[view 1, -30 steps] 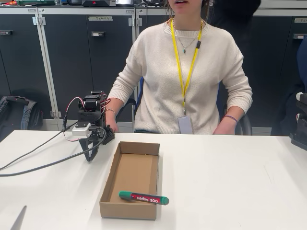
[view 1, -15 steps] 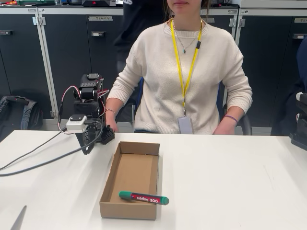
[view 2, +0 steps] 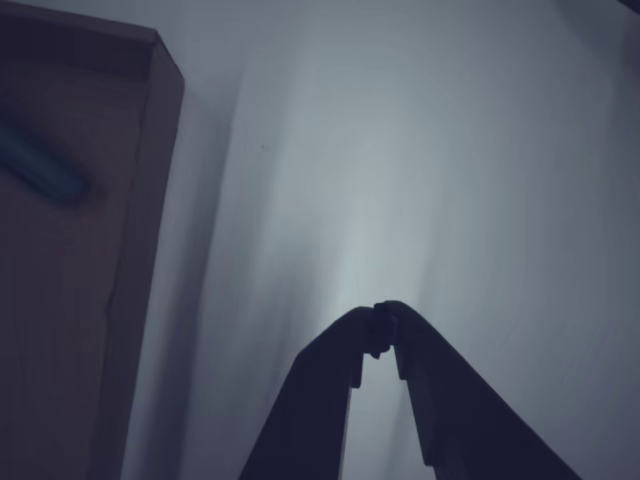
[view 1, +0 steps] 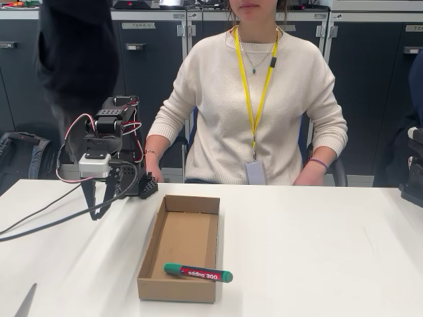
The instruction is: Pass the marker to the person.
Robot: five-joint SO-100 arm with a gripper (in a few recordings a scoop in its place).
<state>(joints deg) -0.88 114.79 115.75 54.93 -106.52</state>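
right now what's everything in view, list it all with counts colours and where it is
marker: 1, green with a red label band, lying across the near end of the box, its tip over the right wall
cardboard box: 1, brown, open and shallow, on the table in front of the person
table: 1, white, across the foreground
cabinets: a row, dark with pale frames, behind the table
bag: 1, black, on the floor at far left
second figure: 1, dark clothing, standing behind the arm
person: 1, cream sweater, yellow lanyard, seated behind the table
arm: 1, black with red and white wires, left of the box
claw: 1, dark, tips together over bare table
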